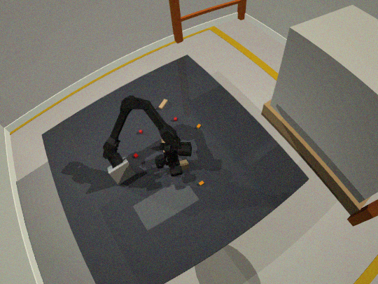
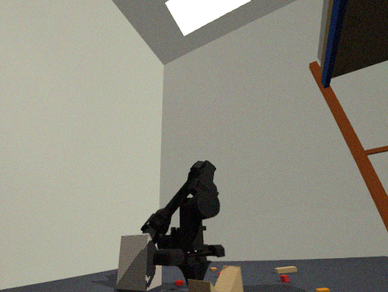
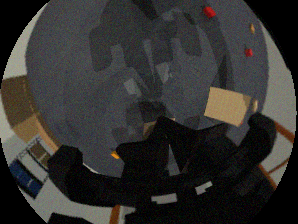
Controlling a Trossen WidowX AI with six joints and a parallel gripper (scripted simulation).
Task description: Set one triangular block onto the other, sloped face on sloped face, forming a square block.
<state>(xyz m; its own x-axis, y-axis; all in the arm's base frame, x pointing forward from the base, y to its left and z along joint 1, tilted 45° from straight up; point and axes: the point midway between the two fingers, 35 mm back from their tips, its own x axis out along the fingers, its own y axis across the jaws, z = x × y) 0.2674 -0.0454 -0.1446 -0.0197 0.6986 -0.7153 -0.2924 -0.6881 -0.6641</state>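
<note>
Top view: our black arm (image 1: pixel 138 103) (image 2: pixel 176 198) reaches over the dark mat (image 1: pixel 245 168), and one tan block (image 1: pixel 184 164) shows just beside our gripper (image 1: pixel 171 161) (image 2: pixel 195 275) (image 3: pixel 164 125). The arm hides much of the work area.

Exterior view: our fingers point down, together, with nothing clamped between them. A sloped wooden block (image 2: pixel 231 280) stands near a darker wooden piece (image 2: pixel 200 285); we see no finished square. We judge the pieces still need joining, and we cannot tell whether the gripper touches either.

Wrist view: a broad wooden face (image 3: pixel 226 106) shows to one side, while another wooden patch (image 3: pixel 150 129) peeks past our fingertips. We should set one piece onto the other, lightly and squarely, leaving the lower one put, then open and lift straight clear.
</note>
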